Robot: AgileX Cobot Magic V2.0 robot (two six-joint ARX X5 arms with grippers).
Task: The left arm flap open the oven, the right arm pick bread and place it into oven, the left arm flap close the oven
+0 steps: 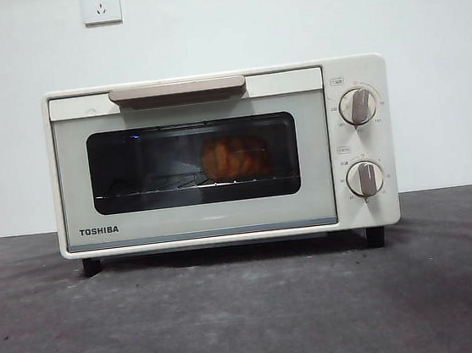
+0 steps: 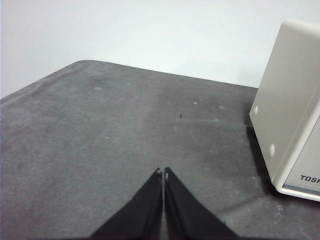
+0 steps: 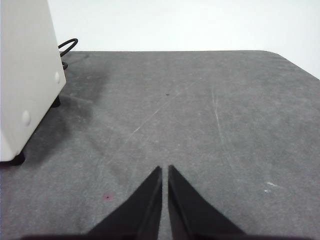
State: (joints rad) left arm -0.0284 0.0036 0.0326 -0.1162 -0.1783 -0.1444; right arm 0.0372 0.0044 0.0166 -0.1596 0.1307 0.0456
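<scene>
The cream-white TOSHIBA oven (image 1: 221, 157) stands in the middle of the table with its door closed. The golden-orange bread (image 1: 236, 159) lies on the wire rack inside, seen through the dark window, right of centre. The beige bar handle (image 1: 177, 90) runs along the door's top. My left gripper (image 2: 163, 171) is shut and empty above bare table beside one side wall of the oven (image 2: 287, 100). My right gripper (image 3: 164, 168) is shut and empty above bare table beside the oven's other side wall (image 3: 27, 75). Neither arm shows in the front view.
The table is covered by a dark grey mat (image 1: 252, 319). Two round knobs (image 1: 358, 105) sit on the oven's right panel. A black power cable (image 3: 67, 47) loops behind the oven. Two wall sockets (image 1: 100, 4) are on the white wall.
</scene>
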